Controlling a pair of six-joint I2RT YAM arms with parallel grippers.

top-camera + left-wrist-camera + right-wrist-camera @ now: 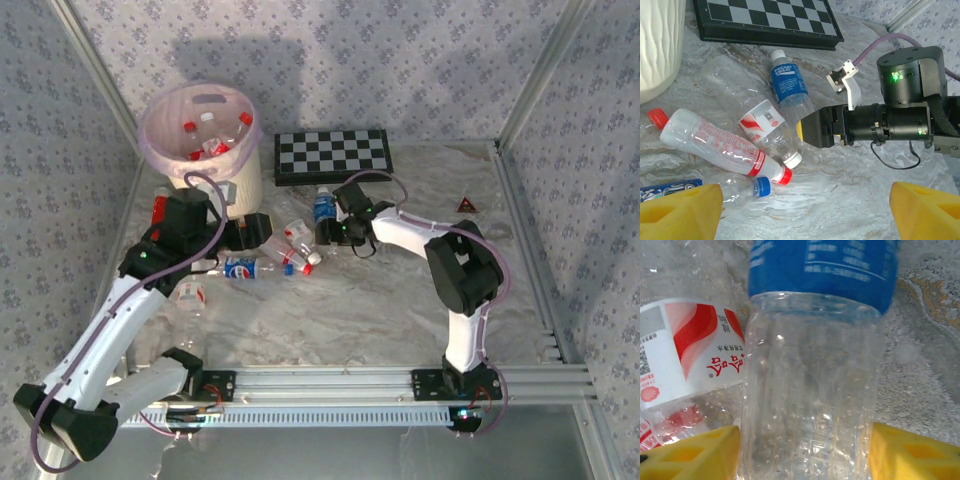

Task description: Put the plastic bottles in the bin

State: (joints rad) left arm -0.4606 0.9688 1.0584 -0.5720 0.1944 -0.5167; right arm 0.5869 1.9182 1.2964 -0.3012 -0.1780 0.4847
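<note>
- Plastic bottles point(285, 255) lie in a loose cluster on the marbled tabletop point(380, 310), just in front of the bin point(246, 170). More red-capped bottles point(215, 135) lie inside its pink liner.
- At the cluster's far edge, near the chequered board point(333, 155), a blue-labelled bottle point(788, 87) lies on its side, right beside a red-and-white-labelled bottle point(765, 122).
- The right fingers point(690, 455) are closing on the blue-labelled bottle's clear lower body, with one yellow pad at each side. That bottle rests on the tabletop.
- The left fingers point(680, 212) stand wide apart with nothing between them. They hover at the cluster's near side, high above the tabletop.
</note>
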